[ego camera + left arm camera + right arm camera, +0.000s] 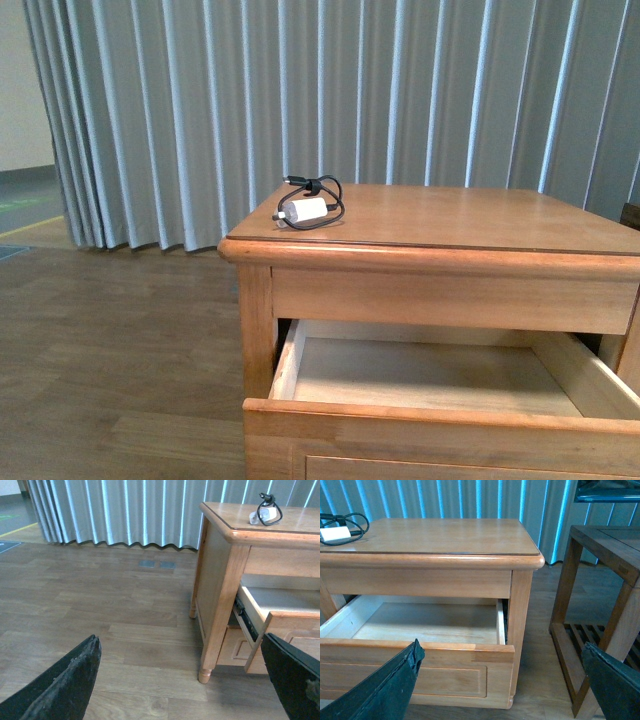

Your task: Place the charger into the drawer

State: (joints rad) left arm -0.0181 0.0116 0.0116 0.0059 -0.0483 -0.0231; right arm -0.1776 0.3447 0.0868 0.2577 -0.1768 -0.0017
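The charger (308, 207), a white plug block with a looped black cable, lies near the left corner of the nightstand top (470, 215); it also shows as the charger (266, 513) and the charger (337, 531). Below the top the drawer (440, 375) is pulled out, its pale inside bare; the drawer (420, 622) and its recessed front panel show in the right wrist view. My left gripper (182, 680) hangs open over the floor left of the nightstand. My right gripper (502, 680) is open in front of the drawer's right corner. Neither arm shows in the front view.
Grey curtains (300, 90) hang behind the nightstand. A darker wooden side table (600, 605) with a slatted lower shelf stands close to the right of it. Wood-look floor (100, 605) stretches to the left. The nightstand's turned leg (205, 672) is near my left gripper.
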